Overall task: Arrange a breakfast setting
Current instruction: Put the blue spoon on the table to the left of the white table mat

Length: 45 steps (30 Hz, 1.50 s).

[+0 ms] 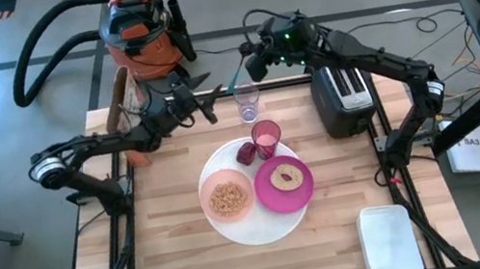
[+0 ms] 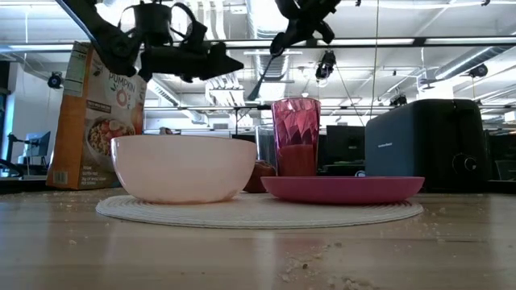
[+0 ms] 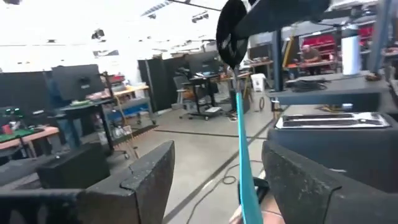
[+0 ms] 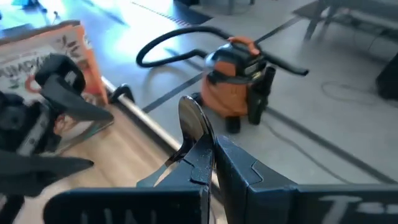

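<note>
My right gripper [image 1: 253, 66] is shut on the teal-handled spoon [image 3: 244, 155], above the table's far edge. My left gripper [image 3: 217, 180] is open, and its two fingers stand on either side of the spoon's teal handle without touching it. The clear glass [image 1: 247, 102] stands on the table below them. The large white placemat [image 1: 253, 222] lies mid-table and carries the pale pink bowl [image 1: 227, 198] of cereal and the magenta plate [image 1: 284, 186]. The translucent pink cup [image 1: 266, 137] stands at the white placemat's far rim. My right gripper pinches the spoon between its two fingers just behind the metal bowl [image 4: 194, 121], which sticks out past the fingertips. The spoon is lifted clear. Its teal handle [image 2: 262, 76] slants down from the hold toward my left gripper.
A black toaster [image 1: 343, 98] stands at the far right. A cereal box [image 1: 124, 100] stands at the far left, behind my left arm. A white container [image 1: 390, 241] lies at the near right. The orange-and-black shop vacuum [image 1: 139, 29] stands on the floor beyond the table.
</note>
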{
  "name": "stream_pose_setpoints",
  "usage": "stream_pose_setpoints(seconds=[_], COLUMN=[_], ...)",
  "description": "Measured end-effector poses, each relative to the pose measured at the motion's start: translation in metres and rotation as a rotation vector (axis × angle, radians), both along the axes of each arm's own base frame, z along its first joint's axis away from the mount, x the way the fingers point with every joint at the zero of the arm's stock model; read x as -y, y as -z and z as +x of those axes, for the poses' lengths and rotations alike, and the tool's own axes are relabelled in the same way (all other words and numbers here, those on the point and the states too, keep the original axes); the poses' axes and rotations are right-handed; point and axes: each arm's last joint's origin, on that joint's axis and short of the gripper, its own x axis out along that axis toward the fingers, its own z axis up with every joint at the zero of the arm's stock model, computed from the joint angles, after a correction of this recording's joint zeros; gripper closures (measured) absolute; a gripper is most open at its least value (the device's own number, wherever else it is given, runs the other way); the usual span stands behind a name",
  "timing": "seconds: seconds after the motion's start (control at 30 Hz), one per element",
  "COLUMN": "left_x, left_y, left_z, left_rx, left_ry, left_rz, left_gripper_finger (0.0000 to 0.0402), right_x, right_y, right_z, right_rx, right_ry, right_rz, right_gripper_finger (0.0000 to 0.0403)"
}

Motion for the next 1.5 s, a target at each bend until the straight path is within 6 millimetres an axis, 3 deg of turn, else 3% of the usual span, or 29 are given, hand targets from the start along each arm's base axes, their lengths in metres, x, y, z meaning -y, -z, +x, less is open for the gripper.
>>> stream_pose_setpoints(seconds=[0.3, 0.63, 0.87, 1.03, 1.5], left_x=[-0.022, -0.031, -0.043, -0.045, -0.039], left_y=[-0.004, -0.015, -0.020, -0.020, -0.019], left_z=[0.035, 0.057, 0.072, 0.077, 0.080], left_rx=[-0.011, 0.006, 0.005, 0.007, 0.001], left_ry=[-0.079, -0.088, -0.186, -0.185, -0.170], left_rz=[-0.019, 0.021, 0.046, 0.053, 0.053], left_gripper_finger=[0.0178, 0.0178, 0.0186, 0.0216, 0.0349], right_x=[-0.008, -0.003, -0.001, -0.002, -0.002], right_y=[-0.006, -0.005, 0.001, 0.002, 0.004], right_z=[0.011, 0.015, 0.023, 0.027, 0.030], right_rx=[0.071, 0.054, 0.057, 0.062, 0.056], right_ry=[-0.006, 0.063, 0.062, 0.062, 0.100], right_rz=[-0.053, -0.122, -0.123, -0.128, -0.155], right_gripper_finger=[0.0394, 0.0394, 0.0394, 0.0394, 0.0394])
